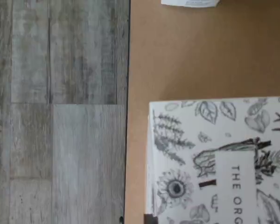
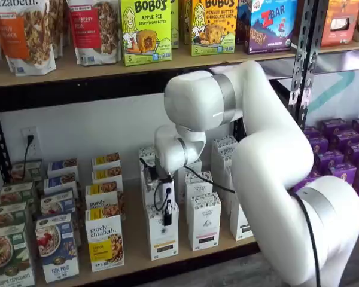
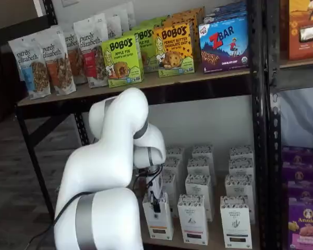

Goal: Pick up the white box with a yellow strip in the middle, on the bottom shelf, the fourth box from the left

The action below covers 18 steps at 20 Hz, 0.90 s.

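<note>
A white box with leaf drawings [image 2: 163, 239] stands at the front of its row on the bottom shelf; it also shows in a shelf view [image 3: 159, 221]. Its strip's colour is yellow-orange. My gripper [image 2: 167, 215] hangs right at this box's upper front, with black fingers and a cable showing in both shelf views [image 3: 156, 203]. No gap between the fingers shows. The wrist view looks down on the box's printed top [image 1: 219, 158] on the brown shelf board [image 1: 196, 51].
More white boxes [image 2: 204, 221] stand close on the right and behind. Purely Elizabeth boxes [image 2: 105, 242] stand on the left, purple boxes [image 2: 341, 149] far right. The upper shelf [image 2: 78, 72] hangs above. Grey plank floor [image 1: 56, 112] lies beyond the shelf edge.
</note>
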Each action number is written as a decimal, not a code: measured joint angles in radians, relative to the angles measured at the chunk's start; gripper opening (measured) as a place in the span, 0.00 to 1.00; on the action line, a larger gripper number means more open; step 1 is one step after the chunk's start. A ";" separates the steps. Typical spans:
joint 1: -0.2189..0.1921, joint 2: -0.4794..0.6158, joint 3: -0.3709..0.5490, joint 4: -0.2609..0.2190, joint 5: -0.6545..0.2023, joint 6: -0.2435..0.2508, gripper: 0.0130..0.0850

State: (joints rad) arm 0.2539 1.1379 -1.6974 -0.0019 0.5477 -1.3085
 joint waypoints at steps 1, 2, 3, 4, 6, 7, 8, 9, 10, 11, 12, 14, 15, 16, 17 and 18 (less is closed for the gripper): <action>0.001 -0.005 0.008 -0.003 -0.002 0.003 0.50; 0.001 -0.011 0.017 -0.005 -0.003 0.005 0.50; 0.002 -0.018 0.027 -0.007 -0.004 0.008 0.50; 0.003 -0.024 0.037 -0.010 -0.005 0.012 0.50; 0.006 -0.040 0.063 -0.020 -0.012 0.022 0.50; 0.007 -0.048 0.078 -0.023 -0.016 0.027 0.50; 0.009 -0.057 0.093 -0.028 -0.021 0.033 0.50; 0.010 -0.067 0.110 -0.032 -0.027 0.038 0.50; 0.012 -0.077 0.127 -0.035 -0.034 0.042 0.50; 0.014 -0.087 0.144 -0.038 -0.040 0.047 0.50; 0.015 -0.098 0.161 -0.044 -0.047 0.054 0.50; 0.019 -0.122 0.201 -0.056 -0.066 0.067 0.50; 0.020 -0.133 0.220 -0.060 -0.076 0.072 0.50; 0.021 -0.147 0.244 -0.063 -0.089 0.076 0.50; 0.021 -0.162 0.266 -0.065 -0.101 0.078 0.50; 0.021 -0.177 0.290 -0.067 -0.113 0.080 0.50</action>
State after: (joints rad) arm 0.2749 0.9609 -1.4071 -0.0689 0.4345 -1.2284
